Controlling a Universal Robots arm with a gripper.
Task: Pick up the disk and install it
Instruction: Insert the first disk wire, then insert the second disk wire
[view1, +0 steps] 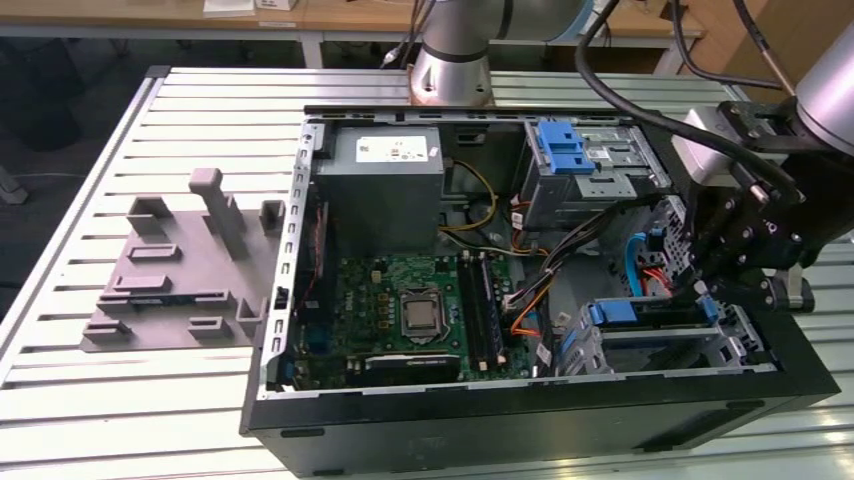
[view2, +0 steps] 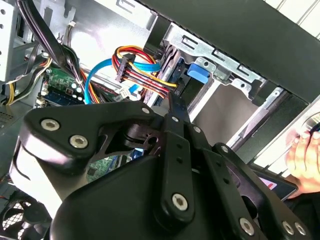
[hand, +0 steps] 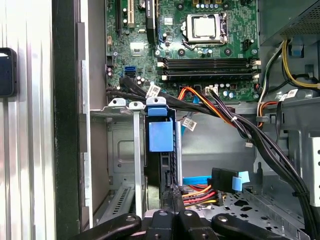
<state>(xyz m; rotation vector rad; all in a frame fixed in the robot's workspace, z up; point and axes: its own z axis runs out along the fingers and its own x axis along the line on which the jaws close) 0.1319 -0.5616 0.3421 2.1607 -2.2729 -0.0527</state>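
Arm: the silver-jointed arm (view1: 461, 45) rises from the slatted table (view1: 80, 300) behind the open computer case (view1: 534, 420); its black wrist assembly reaches in over the case's side at the exterior view's right, pointing down into the lower corner of the case.

Gripper: the gripper (view1: 703, 290) hangs just above the lower drive bay (view1: 741, 345) in the exterior view; in the first wrist view the gripper (hand: 175, 200) has its two fingertips pressed together with no gap visible and nothing between them (the linkage bars frame them in both wrist views); in the second wrist view the gripper (view2: 174, 102) points at the bay opening.

Disk: the disk (view1: 647, 312) sits edge-up inside the lower drive bay, its blue carrier bracket showing at the top; in the first wrist view the disk (hand: 160, 135) stands directly beyond the fingertips, slotted between the bay's metal walls; in the second wrist view its blue tab (view2: 198, 72) lies just past the fingertips.

Surroundings: the motherboard (view1: 400, 310) lies at the case's centre; the grey power supply (view1: 387, 190) sits above it; red, yellow and blue cables (hand: 210, 187) run beside the fingertips; a grey fixture block (view1: 180, 265) rests on the table at the exterior view's left; a person's hand (view2: 305, 160) shows at the edge of the second wrist view.
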